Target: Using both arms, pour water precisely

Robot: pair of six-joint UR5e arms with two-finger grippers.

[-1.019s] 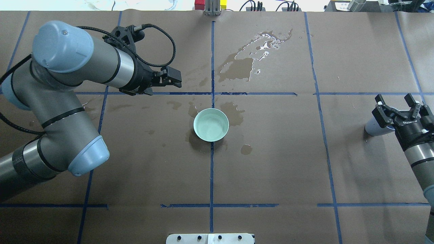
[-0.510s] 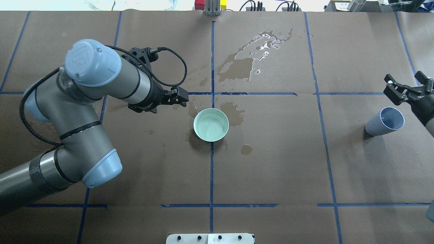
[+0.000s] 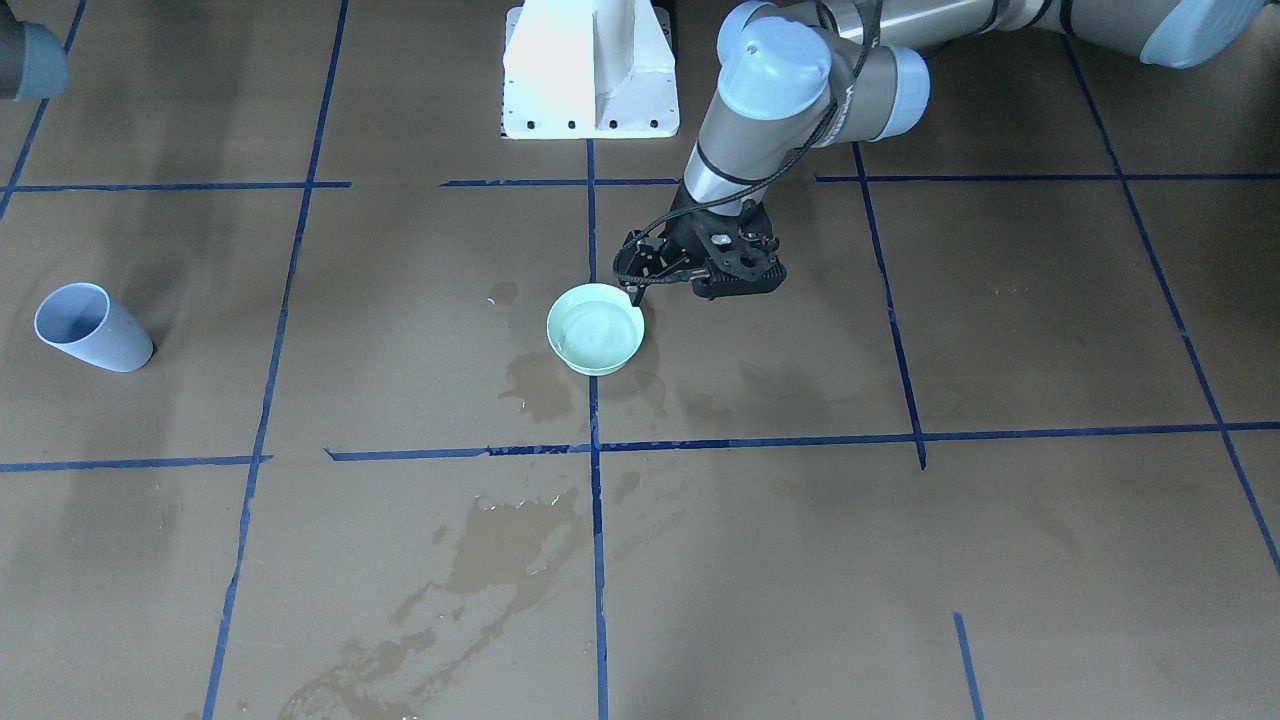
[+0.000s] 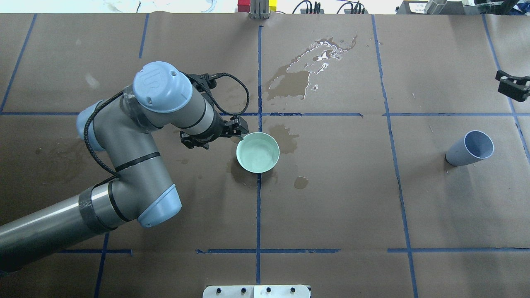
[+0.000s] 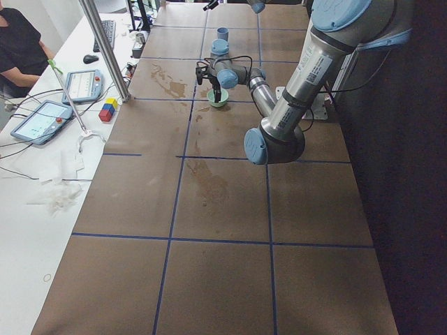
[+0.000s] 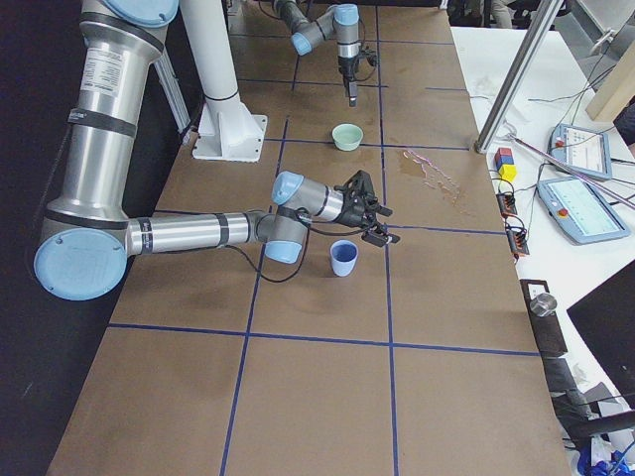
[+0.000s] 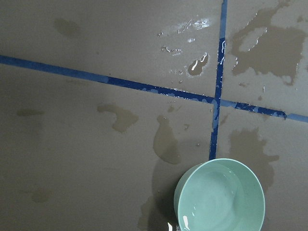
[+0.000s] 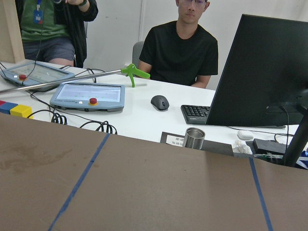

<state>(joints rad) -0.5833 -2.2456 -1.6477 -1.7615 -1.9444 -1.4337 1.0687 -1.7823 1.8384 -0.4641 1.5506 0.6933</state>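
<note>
A pale green bowl [image 4: 276, 145] stands at the table's middle, with clear water [image 4: 256, 156] as a faint sheen inside; it also shows in the front view [image 3: 595, 365] and the left wrist view [image 7: 185, 202]. My left gripper [image 4: 241, 133] is above the bowl's left rim, fingertips still well over it, and looks open [image 3: 638, 285]. A pale blue cup [image 4: 470, 149] stands upright at the right. My right gripper [image 4: 512, 86] is open and empty, beyond the cup at the view's right edge, partly cut off.
Dark wet stains [image 4: 298, 78] mark the brown board beyond and around the bowl. The white pedestal [image 3: 590, 70] stands at the robot's side. Beyond the far edge are tablets [image 8: 89, 96], coloured blocks [image 5: 108, 108] and seated operators [image 8: 180, 48].
My left arm has swung right and down until its gripper is above the bowl's rim. My right gripper has pulled away from the blue cup toward the far right; the cup stays standing.
</note>
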